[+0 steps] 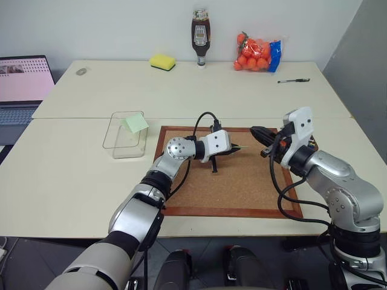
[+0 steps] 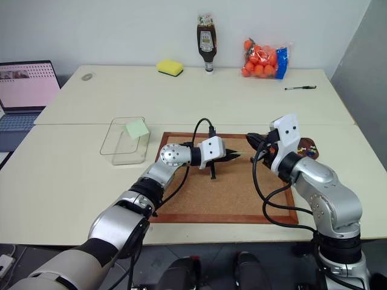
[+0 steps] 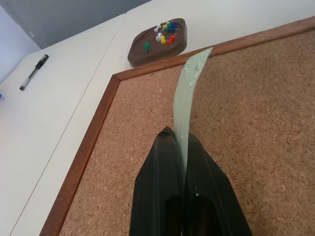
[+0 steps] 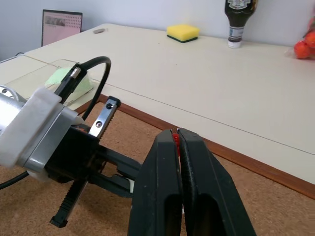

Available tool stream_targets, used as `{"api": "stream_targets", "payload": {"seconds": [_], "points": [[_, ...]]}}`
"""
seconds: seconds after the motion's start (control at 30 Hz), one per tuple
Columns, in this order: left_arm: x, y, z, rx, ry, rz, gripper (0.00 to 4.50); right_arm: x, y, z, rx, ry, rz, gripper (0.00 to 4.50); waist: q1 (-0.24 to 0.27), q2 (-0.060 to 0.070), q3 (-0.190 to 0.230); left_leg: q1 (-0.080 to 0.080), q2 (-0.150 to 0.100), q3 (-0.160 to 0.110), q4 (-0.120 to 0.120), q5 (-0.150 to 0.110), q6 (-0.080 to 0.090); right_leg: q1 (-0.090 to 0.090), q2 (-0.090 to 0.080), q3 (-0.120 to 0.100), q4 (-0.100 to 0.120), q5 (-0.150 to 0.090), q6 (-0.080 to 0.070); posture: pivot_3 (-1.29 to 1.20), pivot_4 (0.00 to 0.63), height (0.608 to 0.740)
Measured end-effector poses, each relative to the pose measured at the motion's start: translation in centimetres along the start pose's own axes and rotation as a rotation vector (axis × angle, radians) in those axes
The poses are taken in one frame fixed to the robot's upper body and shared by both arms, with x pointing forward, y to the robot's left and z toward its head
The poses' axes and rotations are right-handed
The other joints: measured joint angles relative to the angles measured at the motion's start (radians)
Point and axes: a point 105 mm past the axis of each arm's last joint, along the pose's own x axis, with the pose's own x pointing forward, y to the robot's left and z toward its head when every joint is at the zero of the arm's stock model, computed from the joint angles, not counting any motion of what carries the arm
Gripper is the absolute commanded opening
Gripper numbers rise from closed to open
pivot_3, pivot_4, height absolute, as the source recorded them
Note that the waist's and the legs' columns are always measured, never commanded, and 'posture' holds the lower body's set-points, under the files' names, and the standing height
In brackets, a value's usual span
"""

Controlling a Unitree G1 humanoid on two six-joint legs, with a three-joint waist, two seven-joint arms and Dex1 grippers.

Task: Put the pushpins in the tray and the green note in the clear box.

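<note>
Two claws hover above the corkboard [image 1: 242, 181]: left claw [image 3: 179, 142] pinches the green note [image 3: 189, 93]; right claw [image 4: 177, 135] grips a red pushpin [image 4: 175, 140]. Tray [image 3: 157, 42] lies at 3 o'clock.

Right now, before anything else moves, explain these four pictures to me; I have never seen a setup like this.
This is a humanoid robot with two arms. Two pictures come from its head, looking down at a table; the other two come from cameras on its wrists. On the table lies a corkboard, with a clear box beside it that already has a green paper in it. The left gripper is shut on a green note. The right gripper is shut on something small and red, probably a red pushpin. Off one corner of the board sits a brown tray of coloured pins.
</note>
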Motion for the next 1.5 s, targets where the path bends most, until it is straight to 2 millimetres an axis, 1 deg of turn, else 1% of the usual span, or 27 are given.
{"api": "stream_targets", "payload": {"seconds": [0.07, 0.1, 0.13, 0.2, 0.23, 0.27, 0.33, 0.37, 0.4, 0.47, 0.5, 0.53, 0.6, 0.67, 0.77, 0.83, 0.97, 1.03, 1.23, 1.3, 1.43, 1.5], "points": [[-0.3, 0.2, 0.0, -0.023, -0.007, 0.021, 0.04, -1.0, -1.7, 0.3, -0.038, 0.012, -0.068, 0.0, 0.0, 0.0, 0.0, 0.0, 0.0, 0.0, 0.0, 0.0, 0.0, 0.0, 0.0, 0.0, 0.0, 0.0, 0.0, 0.0, 0.15, 0.74], [-0.6, 0.6, 0.2, -0.052, -0.023, 0.054, 0.04, -1.7, -3.2, 0.2, -0.071, 0.032, -0.131, 0.0, 0.0, 0.0, 0.0, 0.0, 0.0, 0.0, 0.0, 0.0, 0.0, 0.0, 0.0, 0.0, 0.0, 0.0, 0.0, 0.0, 0.15, 0.74], [-0.8, 0.9, 0.3, -0.063, -0.03, 0.07, 0.04, -2.1, -4.0, 0.0, -0.084, 0.046, -0.166, 0.0, 0.0, 0.0, 0.0, 0.0, 0.0, 0.0, 0.0, 0.0, 0.0, 0.0, 0.0, 0.0, 0.0, 0.0, 0.0, 0.0, 0.15, 0.74], [-1.8, 1.8, 0.9, -0.068, -0.039, 0.114, 0.04, -2.7, -6.4, -1.5, -0.122, 0.116, -0.259, 0.0, -0.002, 0.0, 0.0, 0.001, 0.0, 0.002, 0.0, 0.0, 0.0, 0.0, 0.0, 0.002, 0.0, 0.0, 0.0, 0.0, 0.15, 0.74], [-2.0, 1.9, 1.2, -0.062, -0.045, 0.121, 0.04, -2.9, -7.5, -2.3, -0.136, 0.148, -0.297, 0.0, -0.004, 0.0, 0.0, 0.002, 0.0, 0.002, 0.0, 0.0, 0.0, 0.0, 0.0, 0.002, 0.001, 0.0, 0.0, 0.0, 0.15, 0.74], [-2.3, 1.9, 1.4, -0.063, -0.049, 0.13, 0.04, -3.2, -9.0, -3.4, -0.149, 0.191, -0.357, 0.0, -0.004, 0.0, 0.0, 0.003, 0.0, 0.003, 0.0, 0.0, 0.0, 0.001, 0.0, 0.003, 0.001, 0.0, 0.0, 0.0, 0.15, 0.74], [-2.6, 1.7, 1.6, -0.071, -0.047, 0.138, 0.04, -3.4, -10.5, -5.0, -0.157, 0.245, -0.411, 0.0, -0.005, 0.0, 0.0, 0.004, 0.0, 0.003, 0.0, 0.0, 0.0, 0.001, 0.0, 0.003, 0.002, 0.0, 0.0, 0.0, 0.15, 0.74], [-3.0, 1.4, 1.5, -0.084, -0.036, 0.146, 0.04, -3.1, -11.2, -6.0, -0.163, 0.274, -0.424, 0.0, -0.008, 0.0, 0.0, 0.004, 0.001, 0.003, 0.0, 0.0, 0.0, 0.001, 0.001, 0.004, 0.002, 0.0, 0.0, 0.0, 0.15, 0.74], [-3.2, 1.3, 1.6, -0.087, -0.033, 0.151, 0.04, -2.8, -11.7, -6.4, -0.166, 0.287, -0.435, 0.0, -0.012, 0.0, 0.0, 0.005, 0.001, 0.004, 0.0, 0.0, 0.0, 0.001, 0.002, 0.005, 0.003, 0.0, -0.001, 0.0, 0.15, 0.74], [-3.5, 1.1, 2.0, -0.098, -0.028, 0.162, 0.04, -2.1, -13.2, -6.7, -0.176, 0.301, -0.469, 0.0, -0.015, 0.0, 0.0, 0.005, 0.001, 0.004, 0.0, 0.0, 0.0, 0.001, 0.002, 0.004, 0.003, 0.0, -0.001, 0.0, 0.15, 0.74], [-3.6, 1.0, 2.2, -0.097, -0.029, 0.165, 0.04, -1.9, -13.5, -6.7, -0.174, 0.303, -0.476, 0.0, -0.017, 0.0, 0.0, 0.005, 0.001, 0.004, 0.0, 0.0, 0.0, 0.002, 0.002, 0.004, 0.003, 0.0, -0.001, 0.0, 0.15, 0.74], [-3.8, 1.1, 2.8, -0.093, -0.033, 0.172, 0.04, -1.7, -14.3, -6.8, -0.177, 0.311, -0.496, 0.0, -0.016, 0.0, 0.0, 0.005, 0.001, 0.004, 0.0, 0.0, 0.0, 0.002, 0.002, 0.004, 0.003, 0.0, -0.001, 0.0, 0.15, 0.74], [-4.1, 1.0, 3.4, -0.096, -0.039, 0.181, 0.04, -1.4, -15.1, -7.1, -0.165, 0.313, -0.511, 0.0, -0.016, 0.001, 0.0, 0.005, 0.001, 0.004, 0.0, 0.0, 0.0, 0.002, 0.002, 0.004, 0.002, 0.0, -0.001, 0.0, 0.15, 0.74], [-4.5, 0.7, 3.5, -0.109, -0.034, 0.196, 0.0, -0.9, -15.6, -7.7, -0.129, 0.317, -0.519, 0.49, -0.019, 0.001, 0.0, 0.005, 0.001, 0.004, -0.001, 0.0, 0.0, 0.002, 0.001, 0.005, 0.002, 0.0, -0.001, 0.0, 0.15, 0.74], [-4.7, 0.2, 3.1, -0.135, -0.016, 0.2, 0.0, -0.6, -15.9, -8.4, -0.082, 0.327, -0.526, 1.02, -0.021, 0.001, 0.0, 0.004, 0.001, 0.004, -0.001, 0.0, 0.0, 0.002, 0.001, 0.005, 0.002, 0.001, -0.001, 0.0, 0.15, 0.74], [-4.7, 0.2, 3.1, -0.139, -0.006, 0.199, 0.0, -0.5, -16.1, -8.6, -0.067, 0.325, -0.531, 1.56, -0.021, 0.001, 0.0, 0.004, 0.001, 0.004, 0.0, 0.0, 0.0, 0.002, 0.001, 0.005, 0.002, 0.001, -0.001, 0.0, 0.15, 0.74], [-4.8, 0.3, 3.0, -0.142, -0.002, 0.209, 0.0, -0.4, -16.3, -8.2, -0.057, 0.308, -0.535, 2.54, -0.022, 0.001, 0.0, 0.005, 0.001, 0.004, 0.0, 0.0, 0.0, 0.002, 0.0, 0.005, 0.002, 0.001, -0.001, 0.0, 0.15, 0.74], [-4.8, 0.3, 3.0, -0.142, -0.002, 0.213, 0.0, -0.5, -16.4, -8.1, -0.047, 0.298, -0.541, 2.87, -0.022, 0.001, 0.0, 0.004, 0.001, 0.004, 0.0, 0.0, 0.0, 0.002, 0.001, 0.005, 0.002, 0.001, -0.001, 0.0, 0.15, 0.74], [-4.8, 0.3, 3.0, -0.144, -0.003, 0.214, 0.0, -0.7, -16.2, -6.9, -0.031, 0.249, -0.534, 2.87, -0.022, 0.001, 0.0, 0.005, 0.001, 0.004, 0.0, 0.0, 0.0, 0.002, 0.0, 0.005, 0.002, 0.001, -0.001, 0.0, 0.15, 0.74], [-4.8, 0.3, 3.0, -0.144, -0.003, 0.214, 0.0, -0.8, -15.9, -7.2, -0.029, 0.256, -0.526, 2.87, -0.022, 0.001, 0.0, 0.005, 0.001, 0.004, 0.0, 0.0, 0.0, 0.002, 0.0, 0.005, 0.002, 0.001, -0.001, 0.0, 0.15, 0.74], [-4.8, 0.3, 2.8, -0.149, 0.001, 0.213, 0.0, -1.3, -15.7, -8.6, -0.049, 0.309, -0.523, 2.87, -0.022, 0.001, 0.0, 0.005, 0.001, 0.004, 0.0, 0.0, 0.0, 0.002, 0.0, 0.005, 0.002, 0.001, -0.001, 0.0, 0.15, 0.74], [-4.8, 0.3, 2.7, -0.15, 0.002, 0.212, 0.0, -1.3, -15.6, -8.9, -0.071, 0.328, -0.523, 2.87, -0.024, 0.001, 0.0, 0.005, 0.001, 0.005, 0.0, 0.0, 0.0, 0.002, 0.0, 0.005, 0.003, 0.001, -0.001, 0.0, 0.15, 0.74]]}}
